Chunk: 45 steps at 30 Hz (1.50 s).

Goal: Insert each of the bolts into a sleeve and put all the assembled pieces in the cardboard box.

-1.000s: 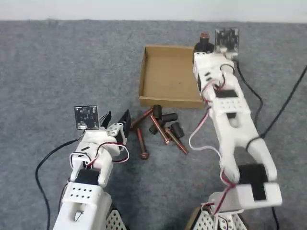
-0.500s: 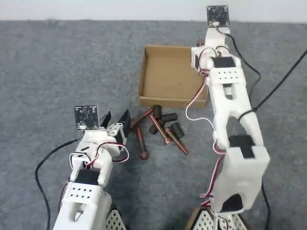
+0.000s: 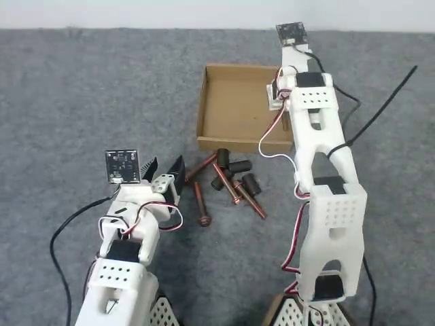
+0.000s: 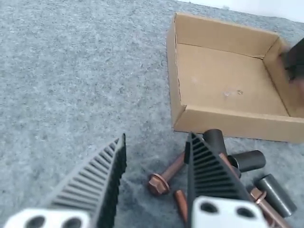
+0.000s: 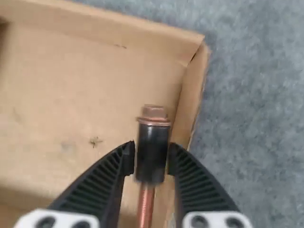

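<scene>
your right gripper [image 5: 151, 145] is opening around the black sleeve [image 5: 152, 156] of an assembled piece, jaws a little wider than the sleeve. the bolt [image 5: 153, 113] runs through it: copper head out one end, shank out the other, back between the fingers. the piece is inside the cardboard box [image 5: 71, 80], close to a corner wall. you can't tell whether it touches the box floor. in the high view your right arm [image 3: 318, 129] stretches out over the right side of the box.

your left gripper [image 4: 156, 140] is half open with nothing in it. it sits low over the grey carpet [image 4: 71, 71], just beside the loose pile. the pile lies on the carpet just outside the box's near wall. it's a few loose bolts [image 3: 202, 202] and loose sleeves [image 3: 240, 166], bunched together, some touching.
</scene>
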Tool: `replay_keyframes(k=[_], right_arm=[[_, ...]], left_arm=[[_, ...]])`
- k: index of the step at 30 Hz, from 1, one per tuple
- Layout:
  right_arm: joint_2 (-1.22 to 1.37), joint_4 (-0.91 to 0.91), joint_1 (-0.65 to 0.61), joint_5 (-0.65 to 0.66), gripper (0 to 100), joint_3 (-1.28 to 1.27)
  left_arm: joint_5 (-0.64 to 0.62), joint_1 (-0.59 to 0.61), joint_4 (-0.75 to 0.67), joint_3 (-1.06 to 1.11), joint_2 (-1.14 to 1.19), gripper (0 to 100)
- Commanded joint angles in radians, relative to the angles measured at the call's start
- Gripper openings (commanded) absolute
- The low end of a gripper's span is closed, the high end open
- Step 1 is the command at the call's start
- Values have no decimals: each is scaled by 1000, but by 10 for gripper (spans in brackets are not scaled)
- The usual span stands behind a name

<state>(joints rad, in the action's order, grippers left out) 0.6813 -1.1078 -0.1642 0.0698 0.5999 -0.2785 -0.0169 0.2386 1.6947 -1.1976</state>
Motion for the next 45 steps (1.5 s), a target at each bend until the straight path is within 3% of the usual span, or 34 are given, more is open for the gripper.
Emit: replay_keyframes(k=[1, 8, 15, 22, 33, 45], right_arm=[[-28, -31, -22, 18, 128, 94], [-127, -113, -28, 17, 75, 107], [-329, -415, -91, 15, 9, 107], [-467, -687, -189, 15, 7, 91], [-823, -596, -303, 23, 9, -470], [-880, -153, -302, 28, 10, -911]], left_arm=[[11, -5, 5, -10, -31, 192], [11, -5, 3, -10, -31, 192], [11, -5, 3, -10, -31, 192], [11, -5, 3, -10, -31, 192], [11, -5, 3, -10, -31, 192], [11, -5, 5, -10, -31, 192]])
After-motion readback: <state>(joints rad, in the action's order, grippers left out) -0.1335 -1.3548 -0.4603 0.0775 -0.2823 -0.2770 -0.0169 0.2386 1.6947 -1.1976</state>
